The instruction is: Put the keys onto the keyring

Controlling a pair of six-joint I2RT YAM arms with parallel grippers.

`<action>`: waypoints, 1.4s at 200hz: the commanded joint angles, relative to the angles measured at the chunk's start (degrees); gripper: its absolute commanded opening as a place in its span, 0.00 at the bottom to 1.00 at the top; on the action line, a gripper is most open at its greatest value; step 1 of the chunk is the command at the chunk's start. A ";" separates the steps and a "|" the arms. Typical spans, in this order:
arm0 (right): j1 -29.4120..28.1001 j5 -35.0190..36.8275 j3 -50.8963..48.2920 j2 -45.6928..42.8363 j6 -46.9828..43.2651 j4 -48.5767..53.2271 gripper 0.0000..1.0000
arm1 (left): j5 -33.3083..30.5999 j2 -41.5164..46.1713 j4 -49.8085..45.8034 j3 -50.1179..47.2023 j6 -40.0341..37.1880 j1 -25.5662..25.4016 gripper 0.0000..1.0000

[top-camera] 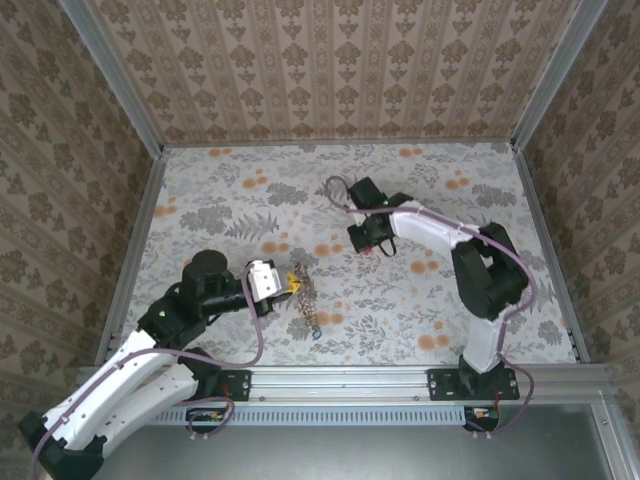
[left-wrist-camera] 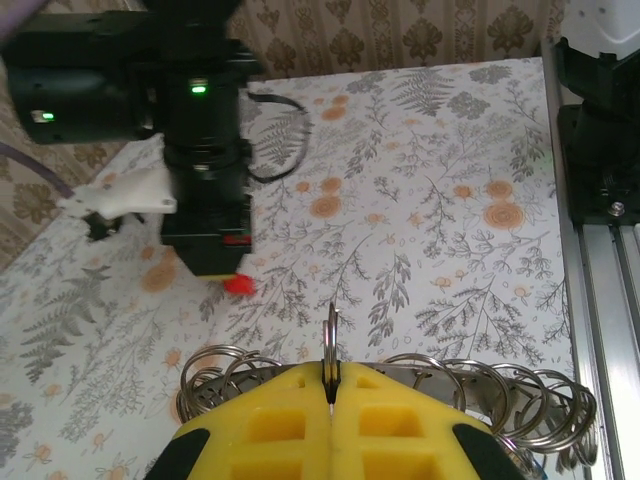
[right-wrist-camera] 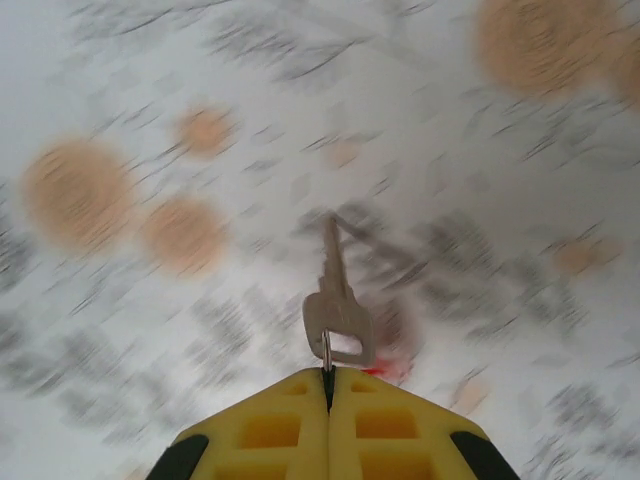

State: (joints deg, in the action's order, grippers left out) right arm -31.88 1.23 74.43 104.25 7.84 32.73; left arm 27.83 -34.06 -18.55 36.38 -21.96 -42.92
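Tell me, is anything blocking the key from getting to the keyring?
Nothing visible. The right gripper pinches the key's small ring, the left gripper pinches the keyring, and only flowery table lies between them.

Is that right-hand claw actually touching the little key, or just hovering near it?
Holding it. The right wrist view shows the right gripper shut on the key's small ring, pinched between the yellow fingertips.

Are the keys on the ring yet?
Not yet, it seems. Done: the left gripper is shut on the keyring, the right gripper on a key's small ring. In hand: that key, well apart from the keyring. Left: bringing it over and threading it on.
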 commanded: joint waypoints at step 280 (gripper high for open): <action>-9.78 -23.04 -13.52 -1.72 19.73 -9.17 0.13 | 0.43 8.44 1.33 -3.42 2.00 0.84 0.00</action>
State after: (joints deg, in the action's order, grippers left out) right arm -42.44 -21.47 61.63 104.09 28.27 22.57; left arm 26.13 -25.36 -21.85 32.95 -19.75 -42.59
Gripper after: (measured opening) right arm 0.104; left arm 0.061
